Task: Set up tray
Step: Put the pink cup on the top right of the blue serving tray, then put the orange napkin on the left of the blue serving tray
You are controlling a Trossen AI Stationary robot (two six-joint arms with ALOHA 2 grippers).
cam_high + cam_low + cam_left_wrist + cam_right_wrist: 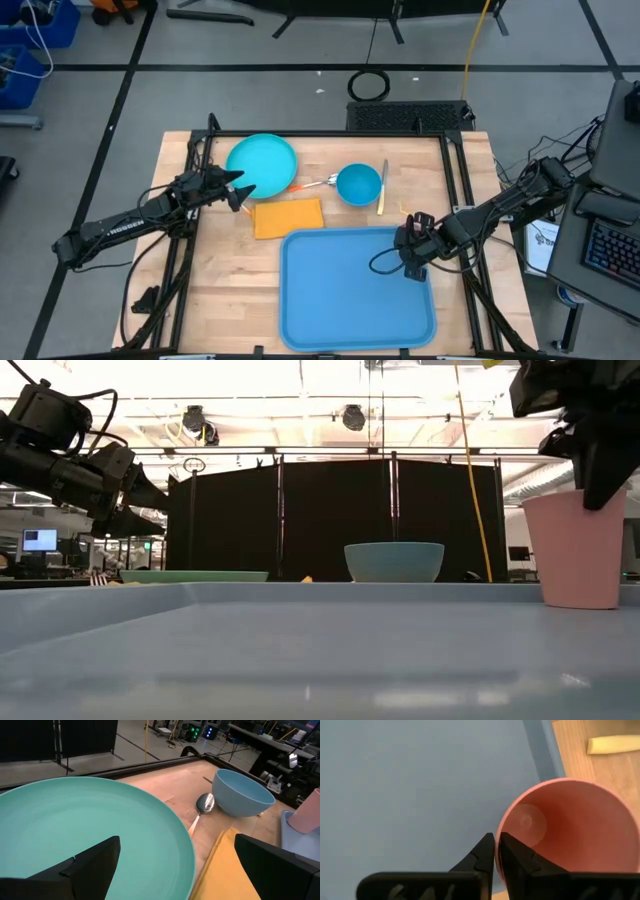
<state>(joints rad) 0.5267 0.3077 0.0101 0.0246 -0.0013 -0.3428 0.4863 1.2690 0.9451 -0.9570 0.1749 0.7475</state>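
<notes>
Between my right gripper's (495, 851) nearly closed fingers sits the rim of a smooth pink cup (580, 827), upright and empty on the flat blue tray (345, 290). My left gripper (175, 865) hovers spread over the round turquoise plate (95, 825).

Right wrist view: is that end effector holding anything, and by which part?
Yes: the right end effector pinches the pink cup by its rim, upright on the tray.
</notes>
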